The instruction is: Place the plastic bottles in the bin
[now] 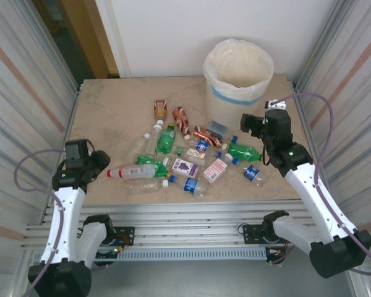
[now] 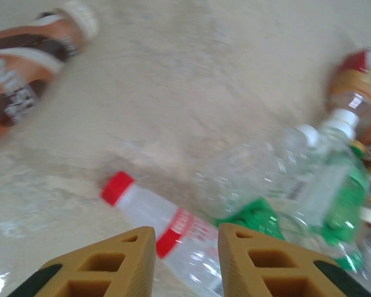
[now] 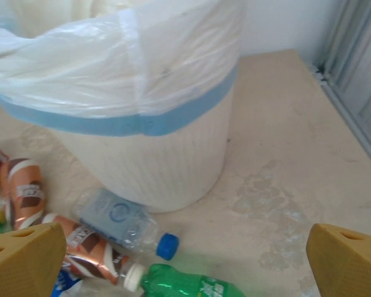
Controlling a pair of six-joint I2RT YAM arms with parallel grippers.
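Observation:
Several plastic bottles [image 1: 191, 154] lie scattered across the middle of the table, clear, green and brown-orange. The white bin [image 1: 238, 77] with its blue band and cream liner stands at the back right. My left gripper [image 1: 104, 166] is raised at the left end of the pile. In the left wrist view my left gripper [image 2: 185, 250] is open, and a clear bottle with a red cap [image 2: 167, 226] lies below its fingers. My right gripper [image 1: 247, 125] hovers in front of the bin [image 3: 148, 124], open wide, with nothing in it. Below my right gripper [image 3: 185, 266] lie a blue-capped clear bottle [image 3: 120, 219] and a green bottle [image 3: 185, 286].
Corrugated metal walls close in the table on the left and right. A brown-orange bottle [image 2: 25, 80] lies apart at the far left of the left wrist view. A green and a clear bottle [image 2: 321, 185] crowd the red-capped one on its right. The table is bare right of the bin [image 3: 297, 154].

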